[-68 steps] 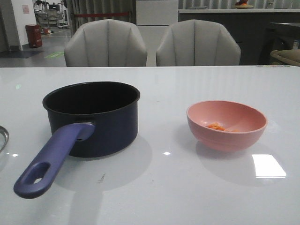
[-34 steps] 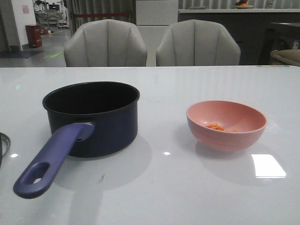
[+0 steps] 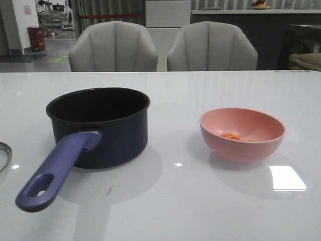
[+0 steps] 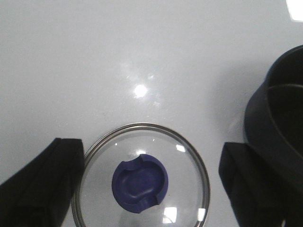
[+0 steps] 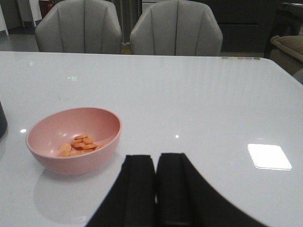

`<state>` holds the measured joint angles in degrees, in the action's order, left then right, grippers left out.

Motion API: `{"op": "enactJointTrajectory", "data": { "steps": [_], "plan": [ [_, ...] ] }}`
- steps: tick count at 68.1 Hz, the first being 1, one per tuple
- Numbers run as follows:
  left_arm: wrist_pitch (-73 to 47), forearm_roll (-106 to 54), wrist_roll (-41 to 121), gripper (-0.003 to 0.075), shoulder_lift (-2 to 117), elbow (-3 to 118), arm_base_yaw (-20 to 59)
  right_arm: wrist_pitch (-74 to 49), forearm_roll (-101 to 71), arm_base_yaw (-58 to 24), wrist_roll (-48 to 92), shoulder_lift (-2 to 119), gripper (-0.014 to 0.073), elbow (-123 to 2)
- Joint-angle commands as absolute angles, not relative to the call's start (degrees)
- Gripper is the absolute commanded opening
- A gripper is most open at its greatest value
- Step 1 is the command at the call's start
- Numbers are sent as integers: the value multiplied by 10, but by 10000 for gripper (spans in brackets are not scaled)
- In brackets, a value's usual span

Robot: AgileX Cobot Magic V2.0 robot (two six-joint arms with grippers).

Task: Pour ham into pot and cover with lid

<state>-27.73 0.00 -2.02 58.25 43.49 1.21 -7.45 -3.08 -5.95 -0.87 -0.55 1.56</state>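
Note:
The dark navy pot [image 3: 98, 125] stands left of centre, its blue-purple handle [image 3: 50, 173] pointing toward me. The ham [image 3: 233, 135] is a small heap of orange bits in the pink bowl [image 3: 243, 133] on the right. The glass lid [image 4: 187, 165] lies flat on the table with its navy knob [image 4: 139, 182] up; only its rim [image 3: 4, 153] shows in the front view. My left gripper [image 4: 144, 187] is open above the lid, one finger on each side, beside the pot [image 4: 279, 123]. My right gripper [image 5: 156, 189] is shut and empty, near the bowl [image 5: 73, 139] and ham [image 5: 78, 145].
Two grey chairs [image 3: 113, 47] [image 3: 210, 47] stand behind the far edge of the white glossy table [image 3: 175, 201]. Neither arm shows in the front view. A sliver of the pot [image 5: 2, 124] shows at the edge of the right wrist view.
The lid's rim at the left edge of the front view has shifted slightly. The pot, bowl and ham have stayed where they were.

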Motion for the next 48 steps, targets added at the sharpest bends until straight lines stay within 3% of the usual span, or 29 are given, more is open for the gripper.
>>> {"op": "enactJointTrajectory", "data": {
  "steps": [1,18,48],
  "plan": [
    [-202,-8,-21,617,499,401,30,-24,-23,-56,-8,-17,150,12],
    [-121,-23,-21,617,313,287,79,-24,-23,-56,-8,-17,150,12],
    [-202,-27,-21,617,59,221,153,-24,-23,-56,-8,-17,150,12]
  ]
}}
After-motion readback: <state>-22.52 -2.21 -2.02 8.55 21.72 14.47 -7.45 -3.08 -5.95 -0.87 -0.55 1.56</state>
